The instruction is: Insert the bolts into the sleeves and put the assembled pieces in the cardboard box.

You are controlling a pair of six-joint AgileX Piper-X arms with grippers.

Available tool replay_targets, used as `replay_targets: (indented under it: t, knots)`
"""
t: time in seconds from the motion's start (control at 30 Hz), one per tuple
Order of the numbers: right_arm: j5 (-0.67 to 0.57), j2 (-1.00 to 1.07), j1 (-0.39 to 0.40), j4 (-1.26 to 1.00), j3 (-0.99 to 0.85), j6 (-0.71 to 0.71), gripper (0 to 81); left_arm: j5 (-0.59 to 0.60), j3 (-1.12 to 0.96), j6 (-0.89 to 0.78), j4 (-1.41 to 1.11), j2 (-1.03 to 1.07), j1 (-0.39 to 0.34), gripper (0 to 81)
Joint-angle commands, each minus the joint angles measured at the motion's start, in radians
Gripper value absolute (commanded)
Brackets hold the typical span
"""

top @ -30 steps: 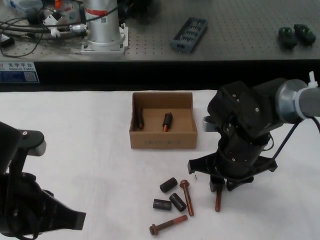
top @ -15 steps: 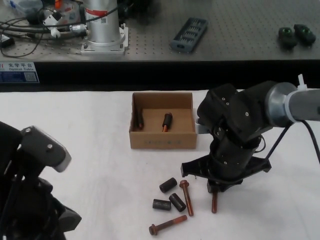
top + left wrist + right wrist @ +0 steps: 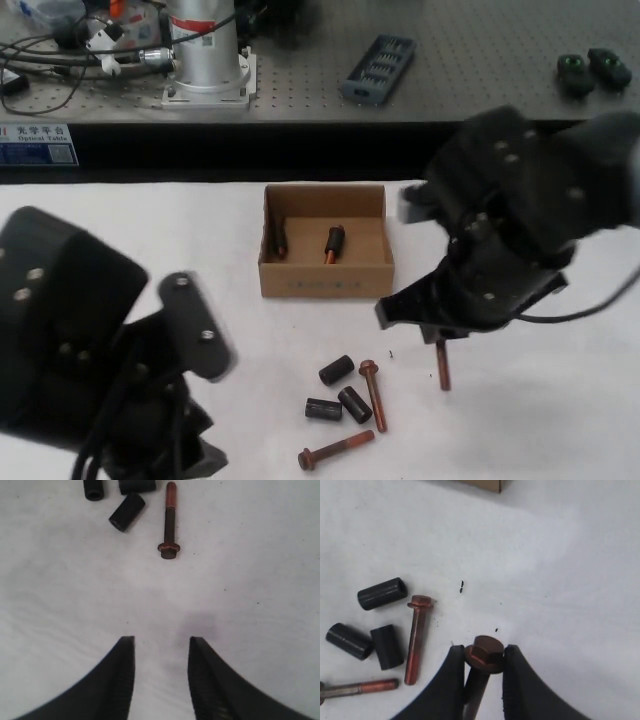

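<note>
High view: a coppery bolt (image 3: pixel 441 366) hung upright from the right gripper (image 3: pixel 438 343), near the cardboard box (image 3: pixel 326 283). Tip contact with the cloth could not be determined.

Left wrist view: left gripper (image 3: pixel 161 642) fingers stood apart, holding nothing.

Right wrist view: fingers were clamped just below the bolt's hex head, the shank largely hidden. Three black sleeves (image 3: pixel 381 593) lay nearby.
</note>
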Motion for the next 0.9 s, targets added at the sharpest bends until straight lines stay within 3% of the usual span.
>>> replay_targets:
  t: [0.0, 0.47, 0.87]
  knots:
    - [0.003, -0.142, -0.004, -0.029, 0.068, -0.016, 3.6, -0.027, -0.074, 0.065, 0.031, 0.073, -0.028, 25.3]
    - [0.003, -0.655, -0.004, -0.034, 0.391, -0.013, 3.6, -0.092, -0.376, 0.252, 0.092, 0.382, -0.054, 25.9]
    - [0.003, -1.012, -0.004, -0.014, 0.611, 0.044, 3.6, -0.200, -0.514, 0.463, 0.113, 0.575, -0.129, 25.9]
